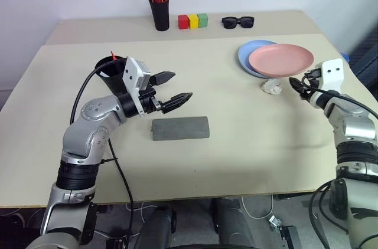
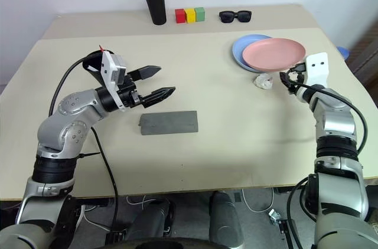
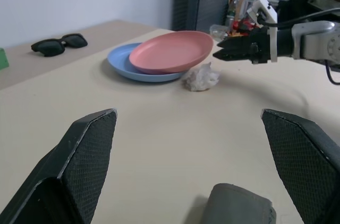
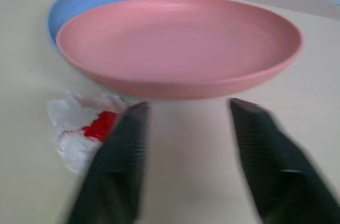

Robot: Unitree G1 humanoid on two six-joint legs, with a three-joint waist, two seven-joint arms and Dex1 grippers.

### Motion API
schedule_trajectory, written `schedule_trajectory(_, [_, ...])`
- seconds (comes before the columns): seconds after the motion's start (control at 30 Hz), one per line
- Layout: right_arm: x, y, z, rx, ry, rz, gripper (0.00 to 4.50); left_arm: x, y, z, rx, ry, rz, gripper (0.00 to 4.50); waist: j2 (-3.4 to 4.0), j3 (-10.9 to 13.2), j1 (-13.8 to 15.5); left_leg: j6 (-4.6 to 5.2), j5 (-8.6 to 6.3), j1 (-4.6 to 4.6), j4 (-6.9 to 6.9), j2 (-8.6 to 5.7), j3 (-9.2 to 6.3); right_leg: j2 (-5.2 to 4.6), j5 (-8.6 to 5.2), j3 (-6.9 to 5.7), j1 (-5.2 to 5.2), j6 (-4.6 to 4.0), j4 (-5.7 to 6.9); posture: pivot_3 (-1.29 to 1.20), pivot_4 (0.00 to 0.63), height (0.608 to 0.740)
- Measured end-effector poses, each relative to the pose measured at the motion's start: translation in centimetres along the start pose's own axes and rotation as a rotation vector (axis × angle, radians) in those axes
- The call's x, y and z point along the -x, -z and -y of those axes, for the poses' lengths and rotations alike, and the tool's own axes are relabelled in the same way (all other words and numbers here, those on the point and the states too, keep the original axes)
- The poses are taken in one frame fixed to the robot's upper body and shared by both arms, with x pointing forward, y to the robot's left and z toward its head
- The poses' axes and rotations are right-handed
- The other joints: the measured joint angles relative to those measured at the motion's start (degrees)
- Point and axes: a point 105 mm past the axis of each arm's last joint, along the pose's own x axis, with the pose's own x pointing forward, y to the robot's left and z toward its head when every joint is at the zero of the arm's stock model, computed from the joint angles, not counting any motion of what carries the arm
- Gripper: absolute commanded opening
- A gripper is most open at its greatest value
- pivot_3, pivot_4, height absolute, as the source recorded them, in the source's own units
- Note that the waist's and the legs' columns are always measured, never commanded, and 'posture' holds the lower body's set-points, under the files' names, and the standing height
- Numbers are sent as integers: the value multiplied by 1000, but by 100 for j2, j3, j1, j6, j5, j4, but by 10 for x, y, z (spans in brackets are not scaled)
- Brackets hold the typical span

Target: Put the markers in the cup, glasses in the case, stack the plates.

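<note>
Where pink plate [image 1: 281, 59] overhangs, bare table [image 1: 248, 131]

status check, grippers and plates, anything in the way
Left gripper open, empty, above the grey case. Right gripper empty beside pink plate, which sits on blue plate. Crumpled wrapper beside plates.

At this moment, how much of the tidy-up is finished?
Plates look stacked: the pink plate rests, offset, on the blue plate. The grey case lies closed; whether it holds glasses is hidden. A red tip pokes from the black cup. Neither gripper holds anything.
</note>
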Motion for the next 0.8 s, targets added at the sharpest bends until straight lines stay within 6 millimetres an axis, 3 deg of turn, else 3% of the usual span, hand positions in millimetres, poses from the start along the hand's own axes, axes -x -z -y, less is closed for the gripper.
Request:
schedule_trajectory(0.07, [1,-2,2,-2,-7,7,86,0,0,0,-1,1,1,4500,0,0,-2,0,0,1,0,0,0,0,0,0,1,0,0,0,150,740])
schedule_trajectory(0.2, [1,1,18,-16,80,-8,86,0,-1,0,0,3,3,4500,0,0,-13,0,0,1,0,0,1,0,0,0,1,0,0,0,150,740])
schedule_trajectory(0.37, [-9,4,33,105,232,-81,86,0,-3,3,20,26,16,4500,1,-1,-42,-1,0,4,-1,1,7,0,0,4,-1,0,2,0,150,740])
schedule_trajectory(0.67, [-46,-9,-10,273,142,-92,86,1,-3,3,9,17,8,4500,1,0,-35,-22,12,1,-2,1,7,0,0,5,-2,0,-4,0,150,740])
schedule_trajectory(0.8, [-50,-21,-15,288,130,-61,86,5,1,5,7,6,-8,4500,1,0,-24,-29,16,-1,-3,1,5,0,0,4,-1,0,-6,0,150,740])
